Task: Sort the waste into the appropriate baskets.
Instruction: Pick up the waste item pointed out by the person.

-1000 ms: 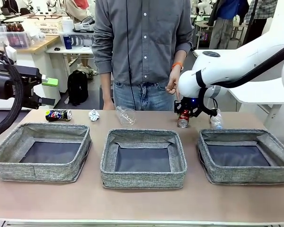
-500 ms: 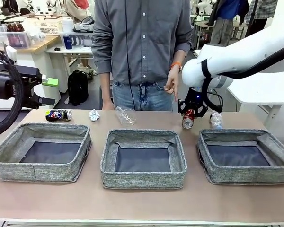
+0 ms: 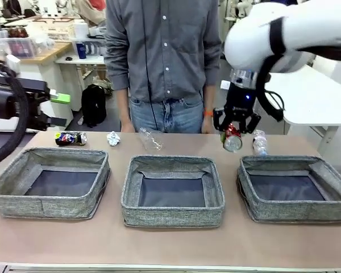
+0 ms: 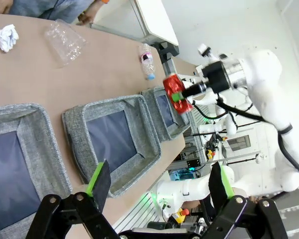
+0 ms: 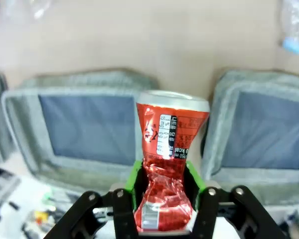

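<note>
My right gripper (image 3: 233, 132) is shut on the crushed red can (image 3: 232, 140) and holds it in the air behind the gap between the middle basket (image 3: 171, 162) and the right basket (image 3: 284, 163). In the right wrist view the red can (image 5: 169, 144) stands pinched between the green pads, above those two baskets. My left gripper (image 3: 59, 109) hovers open at the far left, above the left basket (image 3: 57, 152). Along the far side lie a dark can (image 3: 70, 138), a paper ball (image 3: 113, 138), a clear cup (image 3: 151, 139) and a water bottle (image 3: 260, 142).
A person in a grey shirt (image 3: 162, 51) stands at the far edge of the table, behind the cup. All three baskets show bare dark bases. In the left wrist view, the open fingers (image 4: 99, 179) frame the baskets and the distant red can (image 4: 177, 93).
My right arm has lifted the red can off the table and carried it up and to the right. The person's hand near it has drawn back, and the person has shifted left.
</note>
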Motion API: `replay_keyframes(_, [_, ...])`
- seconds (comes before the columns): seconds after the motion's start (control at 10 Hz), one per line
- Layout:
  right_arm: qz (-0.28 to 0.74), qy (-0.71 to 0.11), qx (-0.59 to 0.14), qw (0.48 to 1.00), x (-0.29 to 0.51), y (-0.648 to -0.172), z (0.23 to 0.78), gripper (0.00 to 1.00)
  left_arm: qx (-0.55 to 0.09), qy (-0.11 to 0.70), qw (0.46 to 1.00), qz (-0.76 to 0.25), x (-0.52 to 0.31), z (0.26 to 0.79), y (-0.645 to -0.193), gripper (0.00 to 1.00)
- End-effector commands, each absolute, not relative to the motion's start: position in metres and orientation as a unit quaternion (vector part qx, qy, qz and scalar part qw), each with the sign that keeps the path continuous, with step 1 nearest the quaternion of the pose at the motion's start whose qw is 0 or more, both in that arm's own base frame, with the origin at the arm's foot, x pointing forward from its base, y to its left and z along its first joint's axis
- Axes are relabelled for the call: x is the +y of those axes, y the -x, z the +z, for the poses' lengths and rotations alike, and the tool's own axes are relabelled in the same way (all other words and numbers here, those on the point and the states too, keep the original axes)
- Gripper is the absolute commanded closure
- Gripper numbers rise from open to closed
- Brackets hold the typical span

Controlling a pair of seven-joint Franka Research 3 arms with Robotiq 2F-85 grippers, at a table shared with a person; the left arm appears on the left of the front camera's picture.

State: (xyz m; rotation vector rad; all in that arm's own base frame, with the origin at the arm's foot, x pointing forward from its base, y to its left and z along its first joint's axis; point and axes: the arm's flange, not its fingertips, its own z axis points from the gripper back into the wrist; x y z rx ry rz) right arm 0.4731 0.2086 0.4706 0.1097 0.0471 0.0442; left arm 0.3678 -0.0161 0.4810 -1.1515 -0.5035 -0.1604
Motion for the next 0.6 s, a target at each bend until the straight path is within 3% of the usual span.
replay_keyframes(0.0, [0.056, -0.103, -0.026, 0.993, 0.177, -0.47, 0.459, 0.6, -0.247, 0.544, 0.798, -0.082, -0.018, 0.479, -0.368, 0.0])
replay_keyframes(0.1, [0.022, -0.055, 0.024, 0.998, 0.209, -0.473, 0.471, 0.6, -0.247, 0.544, 0.798, -0.082, -0.018, 0.479, -0.368, 0.0])
replay_keyframes(0.5, [0.034, -0.059, 0.015, 0.998, 0.205, -0.466, 0.465, 0.6, -0.247, 0.544, 0.798, -0.082, -0.018, 0.479, -0.368, 0.0])
